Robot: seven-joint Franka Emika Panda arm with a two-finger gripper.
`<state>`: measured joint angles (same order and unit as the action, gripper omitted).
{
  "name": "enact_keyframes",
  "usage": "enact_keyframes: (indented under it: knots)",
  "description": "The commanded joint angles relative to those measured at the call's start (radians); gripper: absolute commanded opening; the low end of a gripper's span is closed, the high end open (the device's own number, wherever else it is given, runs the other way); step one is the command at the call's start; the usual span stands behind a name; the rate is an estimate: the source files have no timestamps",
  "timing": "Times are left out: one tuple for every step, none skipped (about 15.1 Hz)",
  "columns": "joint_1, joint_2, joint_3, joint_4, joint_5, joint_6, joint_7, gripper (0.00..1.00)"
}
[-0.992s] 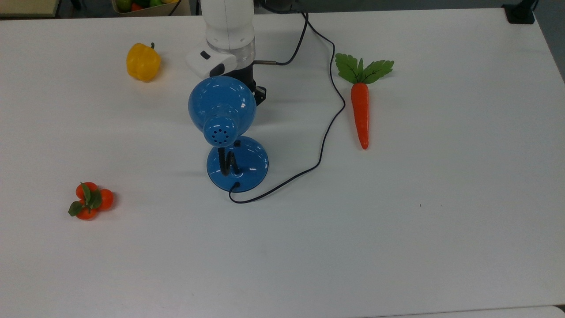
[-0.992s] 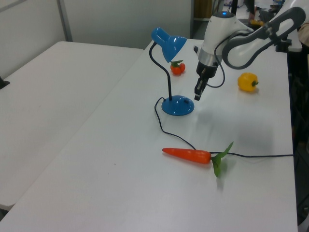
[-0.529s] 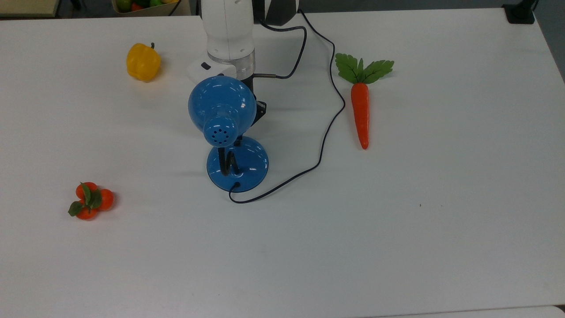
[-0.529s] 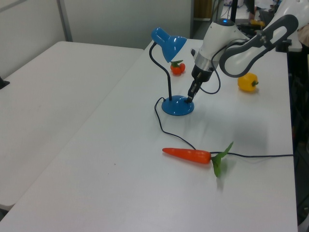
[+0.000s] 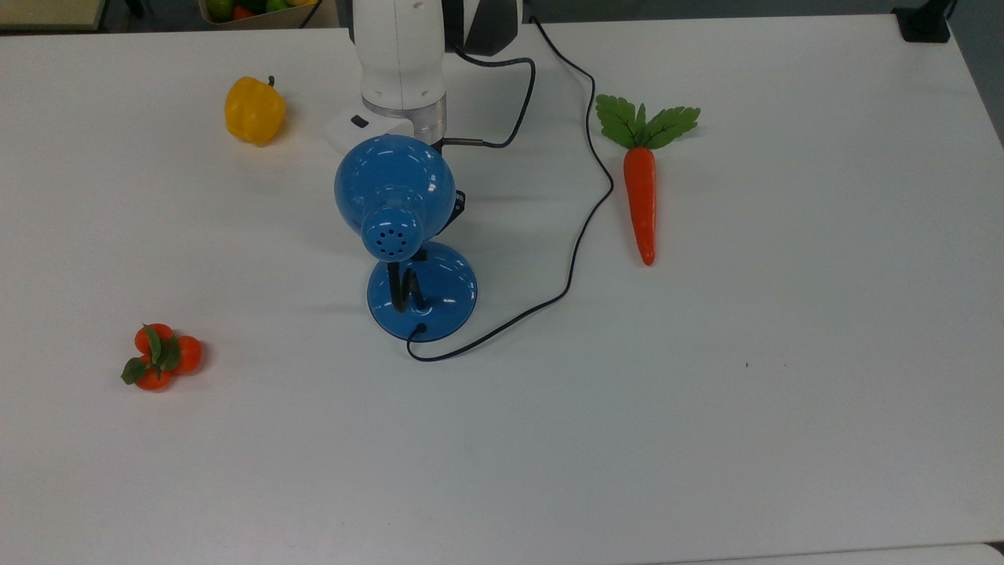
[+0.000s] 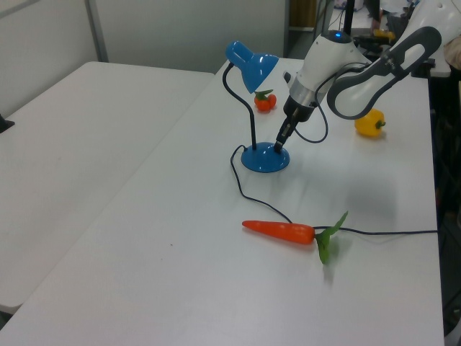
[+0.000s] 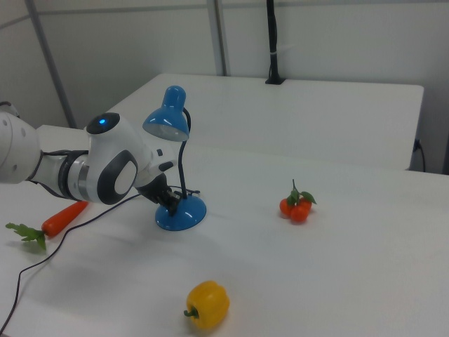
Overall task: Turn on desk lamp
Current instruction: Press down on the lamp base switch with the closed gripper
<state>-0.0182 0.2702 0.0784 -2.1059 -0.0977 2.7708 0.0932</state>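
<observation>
Pressing down on the desk lamp (image 6: 253, 108) base, mid-tabletop (image 6: 180, 238) w/ the carrot on the left view's near side: tool (image 6: 278, 146) tip at the base rim, fingers shut on nothing. Shade looks unlit, so switch prob not flipped yet.

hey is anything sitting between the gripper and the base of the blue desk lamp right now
Nothing visible stands between them. In the left view the gripper is already down at the round base of the desk lamp. The carrot, yellow bell pepper and tomatoes lie well aside.
</observation>
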Motion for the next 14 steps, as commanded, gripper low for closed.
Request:
enact_keyframes:
  knots:
    - [-0.005,0.012,-0.002,0.012,-0.027,0.026,0.026,0.00]
    - [-0.005,0.012,-0.002,0.012,-0.027,0.026,0.026,0.00]
    - [-0.005,0.012,-0.002,0.012,-0.027,0.026,0.026,0.00]
    - [-0.005,0.012,-0.002,0.012,-0.027,0.026,0.026,0.00]
    - [-0.005,0.012,-0.002,0.014,-0.027,0.027,0.026,0.00]
    - [-0.005,0.014,-0.002,0.015,-0.027,0.027,0.026,0.00]
    - [-0.005,0.018,-0.002,0.020,-0.027,0.027,0.025,0.00]
    - [-0.005,0.024,-0.002,0.021,-0.028,0.029,0.025,0.00]
    - [-0.005,0.026,-0.002,0.021,-0.031,0.030,0.025,0.00]
    - [-0.006,0.027,-0.002,0.021,-0.040,0.030,0.023,0.00]
    - [-0.006,0.032,-0.002,0.026,-0.048,0.029,0.023,0.00]
    - [-0.008,0.035,-0.002,0.030,-0.050,0.030,0.025,0.00]
    - [-0.008,0.040,-0.002,0.033,-0.050,0.030,0.025,0.00]
    - [-0.009,0.046,-0.002,0.035,-0.053,0.030,0.022,0.00]
